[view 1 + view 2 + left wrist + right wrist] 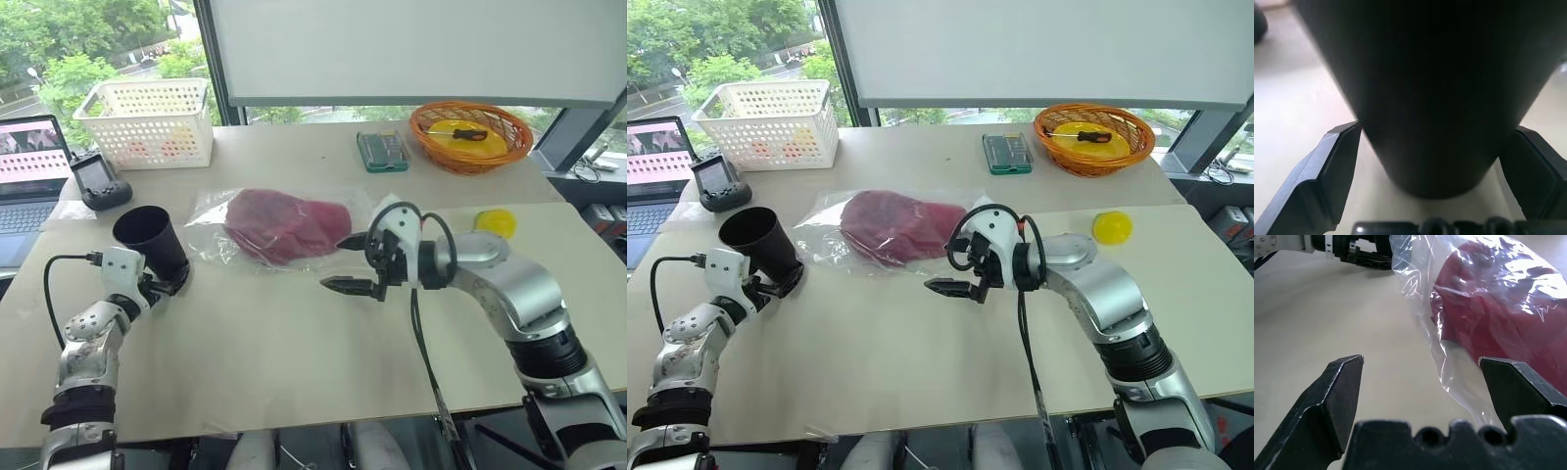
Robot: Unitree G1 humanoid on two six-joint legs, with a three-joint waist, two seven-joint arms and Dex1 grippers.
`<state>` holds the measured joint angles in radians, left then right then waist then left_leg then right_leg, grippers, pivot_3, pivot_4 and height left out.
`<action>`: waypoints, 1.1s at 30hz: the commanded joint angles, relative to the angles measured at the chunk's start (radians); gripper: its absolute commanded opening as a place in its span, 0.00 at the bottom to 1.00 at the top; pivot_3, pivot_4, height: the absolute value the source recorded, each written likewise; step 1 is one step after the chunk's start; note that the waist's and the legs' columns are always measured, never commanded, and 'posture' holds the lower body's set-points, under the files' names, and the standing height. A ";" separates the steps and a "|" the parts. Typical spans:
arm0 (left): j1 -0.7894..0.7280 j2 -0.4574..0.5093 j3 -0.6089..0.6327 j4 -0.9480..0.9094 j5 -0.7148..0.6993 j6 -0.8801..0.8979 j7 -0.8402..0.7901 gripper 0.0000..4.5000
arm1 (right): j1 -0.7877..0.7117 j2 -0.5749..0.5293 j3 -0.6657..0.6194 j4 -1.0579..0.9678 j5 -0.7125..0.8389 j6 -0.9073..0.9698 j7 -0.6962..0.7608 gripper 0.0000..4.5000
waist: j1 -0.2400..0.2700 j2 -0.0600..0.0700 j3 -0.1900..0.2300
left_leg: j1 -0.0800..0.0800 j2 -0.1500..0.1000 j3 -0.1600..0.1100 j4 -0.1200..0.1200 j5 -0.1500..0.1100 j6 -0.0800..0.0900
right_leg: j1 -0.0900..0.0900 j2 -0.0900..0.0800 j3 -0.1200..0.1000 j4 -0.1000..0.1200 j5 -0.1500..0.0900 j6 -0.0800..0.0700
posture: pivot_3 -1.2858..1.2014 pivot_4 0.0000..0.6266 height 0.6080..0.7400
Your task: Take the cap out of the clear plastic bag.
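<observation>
Beige surface (294,343) fills the head views: the cap (286,225) lies inside the clear plastic bag (211,220) mid-surface, the right tool (353,264) wide beside it, the left tool (167,286) by a black cup (152,235). Left wrist view: wide fingers (1337,161) flank the cup, holding nothing. Right wrist view: wide fingers (1342,391), bag edge between. Risk: the left tool topples the cup, or the right pinches film only.
</observation>
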<state>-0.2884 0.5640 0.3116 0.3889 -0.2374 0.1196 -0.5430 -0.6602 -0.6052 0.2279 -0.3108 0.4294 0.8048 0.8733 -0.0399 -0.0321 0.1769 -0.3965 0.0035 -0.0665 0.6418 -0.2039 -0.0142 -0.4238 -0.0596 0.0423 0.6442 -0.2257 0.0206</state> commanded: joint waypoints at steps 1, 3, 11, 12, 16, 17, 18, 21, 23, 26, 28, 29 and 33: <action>-0.002 -0.005 -0.002 -0.028 -0.002 -0.027 0.008 1.00 | 0.008 0.002 0.007 -0.005 -0.016 -0.039 0.012 1.00 | 0.001 0.000 0.000 | 0.000 0.000 0.000 0.000 0.000 0.000 | 0.000 0.000 0.000 0.000 0.000 0.000 | 0.52 0.24 0.97; 0.003 -0.014 -0.005 -0.037 -0.007 -0.026 0.009 1.00 | 0.010 0.003 0.005 0.003 -0.019 -0.043 0.015 1.00 | 0.001 0.000 0.000 | 0.000 0.000 0.000 0.000 0.000 0.000 | 0.000 0.000 0.000 0.000 0.000 0.000 | 0.52 0.24 0.97; 0.026 -0.037 0.011 -0.058 -0.026 -0.025 0.013 0.88 | 0.015 0.006 0.006 0.018 -0.033 -0.047 0.018 1.00 | 0.001 0.000 0.000 | 0.000 0.000 0.000 0.000 0.000 0.000 | 0.000 0.000 0.000 0.000 0.000 0.000 | 0.52 0.24 0.97; 0.028 -0.037 0.012 -0.059 -0.027 -0.025 0.014 0.83 | 0.016 0.007 0.007 0.018 -0.035 -0.047 0.018 1.00 | 0.001 0.000 0.000 | 0.000 0.000 0.000 0.000 0.000 0.000 | 0.000 0.000 0.000 0.000 0.000 0.000 | 0.52 0.24 0.97; 0.027 -0.037 0.012 -0.061 -0.031 -0.025 0.015 0.67 | 0.016 0.012 0.008 0.013 -0.037 -0.043 0.019 1.00 | 0.001 0.000 0.000 | 0.000 0.000 0.000 0.000 0.000 0.000 | 0.000 0.000 0.000 0.000 0.000 0.000 | 0.52 0.24 0.97; 0.028 -0.036 0.012 -0.061 -0.032 -0.026 0.016 0.66 | 0.016 0.013 0.008 0.012 -0.037 -0.042 0.019 1.00 | 0.001 0.000 0.000 | 0.000 0.000 0.000 0.000 0.000 0.000 | 0.000 0.000 0.000 0.000 0.000 0.000 | 0.52 0.24 0.97; 0.026 -0.036 0.011 -0.058 -0.032 -0.027 0.016 0.66 | 0.015 0.014 0.010 0.014 -0.039 -0.043 0.019 1.00 | 0.001 0.000 0.000 | 0.000 0.000 0.000 0.000 0.000 0.000 | 0.000 0.000 0.000 0.000 0.000 0.000 | 0.52 0.24 0.97; 0.027 -0.037 0.020 -0.067 -0.026 -0.031 0.044 0.66 | 0.019 0.017 0.014 0.014 -0.043 -0.046 0.017 1.00 | 0.001 0.000 0.000 | 0.000 0.000 0.000 0.000 0.000 0.000 | 0.000 0.000 0.000 0.000 0.000 0.000 | 0.52 0.24 0.97; 0.036 -0.035 0.031 -0.099 -0.026 -0.012 0.074 0.66 | 0.021 0.019 0.018 0.014 -0.046 -0.049 0.017 1.00 | 0.000 0.000 0.000 | 0.000 0.000 0.000 0.000 0.000 0.000 | 0.000 0.000 0.000 0.000 0.000 0.000 | 0.52 0.24 0.97; 0.053 -0.044 0.084 -0.183 -0.083 0.033 0.112 0.66 | 0.022 0.020 0.019 0.013 -0.049 -0.050 0.018 1.00 | -0.001 0.000 0.000 | 0.000 0.000 0.000 0.000 0.000 0.000 | 0.000 0.000 0.000 0.000 0.000 0.000 | 0.52 0.24 0.97; 0.070 -0.041 0.117 -0.247 -0.112 0.069 0.134 0.66 | 0.023 0.021 0.020 0.014 -0.054 -0.051 0.017 1.00 | 0.000 0.000 0.000 | 0.000 0.000 -0.001 0.000 0.000 0.000 | 0.000 0.000 0.000 0.000 0.000 0.000 | 0.52 0.24 0.97; 0.077 -0.035 0.134 -0.283 -0.124 0.091 0.148 0.66 | 0.023 0.023 0.020 0.013 -0.055 -0.050 0.016 1.00 | 0.000 0.000 0.000 | 0.000 0.000 -0.001 0.000 0.000 0.000 | 0.000 0.000 0.000 0.000 0.000 0.000 | 0.52 0.24 0.97; 0.011 -0.012 0.135 -0.328 -0.133 0.186 0.196 0.66 | 0.020 0.033 0.017 0.014 -0.056 -0.049 0.010 1.00 | 0.000 0.000 0.000 | 0.000 0.000 -0.001 0.000 0.000 0.000 | 0.000 0.000 0.000 0.000 0.000 0.000 | 0.52 0.24 0.97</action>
<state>-0.2249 0.5223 0.4392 0.0923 -0.3610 0.2737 -0.3736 -0.6360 -0.5776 0.2615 -0.2811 0.3752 0.7839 0.8872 -0.0397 -0.0322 0.1769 -0.3965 0.0033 -0.0673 0.6419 -0.2039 -0.0143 -0.4235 -0.0597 0.0423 0.6444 -0.2257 0.0211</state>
